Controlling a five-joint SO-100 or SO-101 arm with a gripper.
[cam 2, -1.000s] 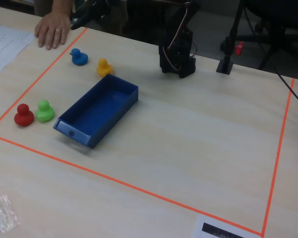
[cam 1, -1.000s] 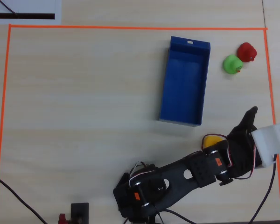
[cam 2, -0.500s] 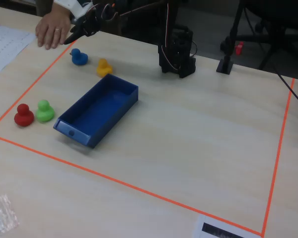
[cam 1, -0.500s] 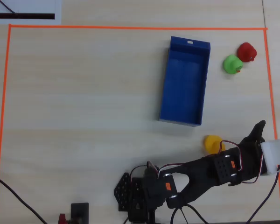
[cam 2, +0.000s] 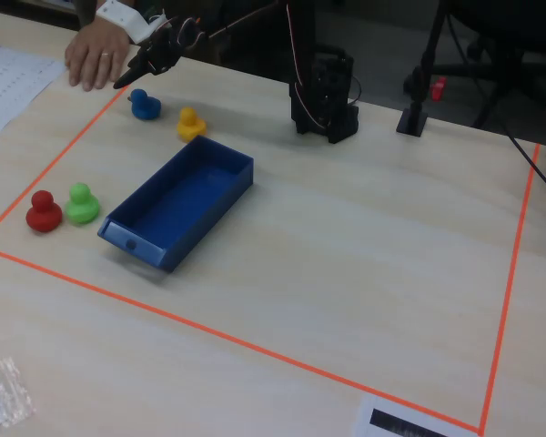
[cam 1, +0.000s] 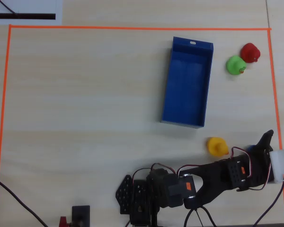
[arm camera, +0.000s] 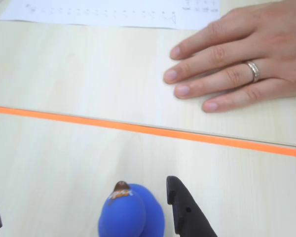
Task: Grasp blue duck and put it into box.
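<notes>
The blue duck (arm camera: 130,213) stands on the table between my gripper's (arm camera: 83,197) open jaws, closer to the right finger (arm camera: 185,212), with nothing touching it. In the fixed view the blue duck (cam 2: 145,105) sits near the far left tape corner, just under the gripper (cam 2: 132,77). In the overhead view the gripper (cam 1: 262,146) covers the duck at the lower right. The blue box (cam 1: 187,82) lies empty in the middle of the table; it also shows in the fixed view (cam 2: 177,200).
A yellow duck (cam 1: 217,146) stands close beside the gripper. A green duck (cam 1: 235,65) and a red duck (cam 1: 250,52) stand right of the box. A person's hand (arm camera: 237,64) rests just beyond the orange tape (arm camera: 148,129), near a paper sheet (arm camera: 113,12).
</notes>
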